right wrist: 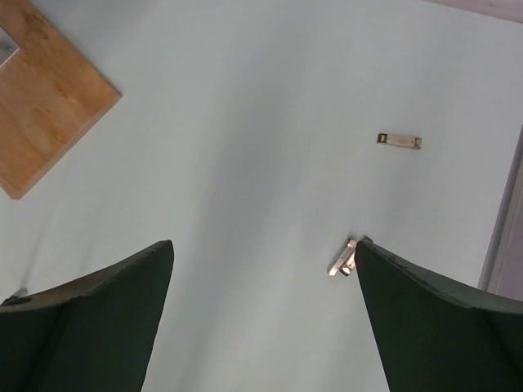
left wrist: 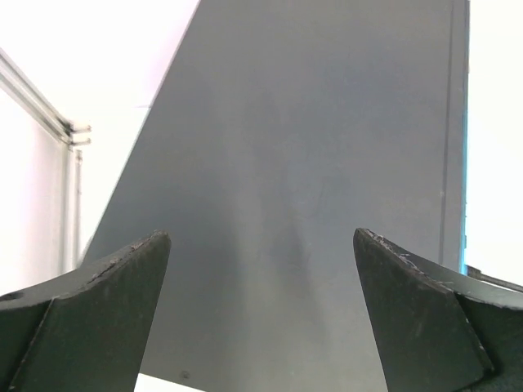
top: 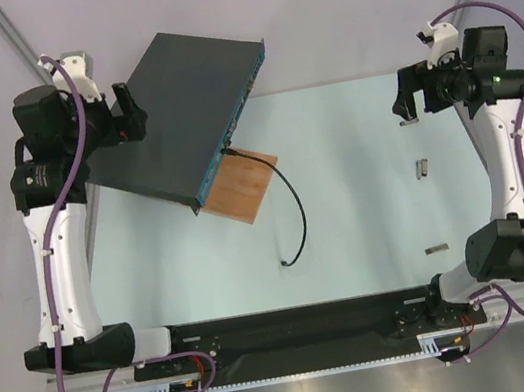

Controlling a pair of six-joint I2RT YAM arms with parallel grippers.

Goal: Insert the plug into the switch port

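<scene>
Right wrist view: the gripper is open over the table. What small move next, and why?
Probably nudge the open right gripper sideways to centre the small silver metal plug, which lies on the pale table far below the fingers, not between them; nothing is held yet.

A robotics lab — two arms (top: pixel 62 262) bolted to a rail (top: pixel 314 374), plain white walls (top: pixel 329 1) around.
</scene>
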